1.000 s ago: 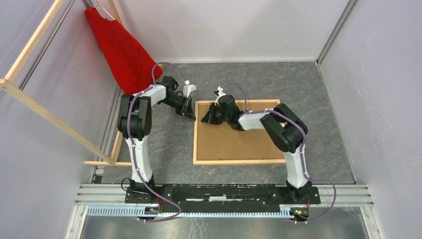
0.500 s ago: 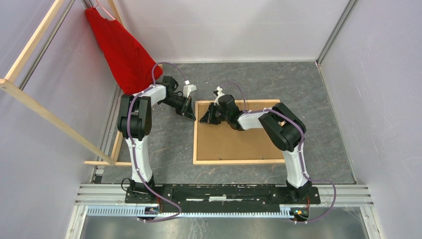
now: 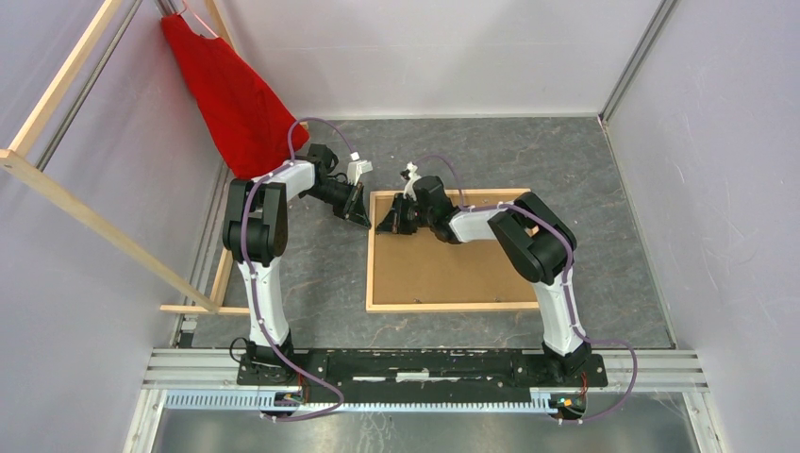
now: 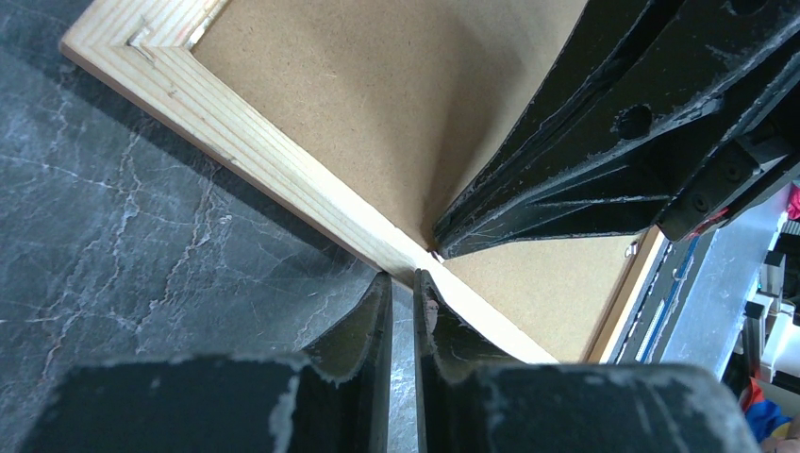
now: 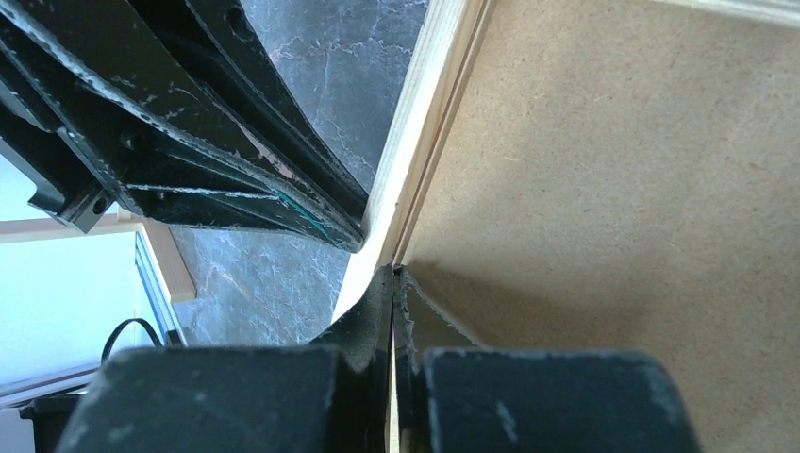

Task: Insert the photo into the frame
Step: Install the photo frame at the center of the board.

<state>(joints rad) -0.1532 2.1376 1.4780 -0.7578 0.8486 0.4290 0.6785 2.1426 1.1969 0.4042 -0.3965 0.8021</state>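
Observation:
The thin light-wood frame (image 3: 443,306) lies flat on the grey table with a stiff brown backing board (image 3: 443,269) filling it. The photo is not visible in any view. My left gripper (image 3: 363,215) is outside the frame's left rail near the far left corner. Its tips (image 4: 403,276) touch the rail (image 4: 236,142), a narrow gap between them, holding nothing. My right gripper (image 3: 384,226) is over the board, opposite the left one. It is shut, its tips (image 5: 392,269) at the seam between the rail (image 5: 420,160) and the board (image 5: 613,189).
A red cloth (image 3: 231,94) hangs at the back left. Long wooden rack bars (image 3: 85,212) lean along the left wall. Grey walls close in the table on three sides. The arms' mounting rail (image 3: 425,363) runs along the near edge.
My right gripper has crept a little left, toward the frame's left rail. The left arm, the frame and the board have not moved.

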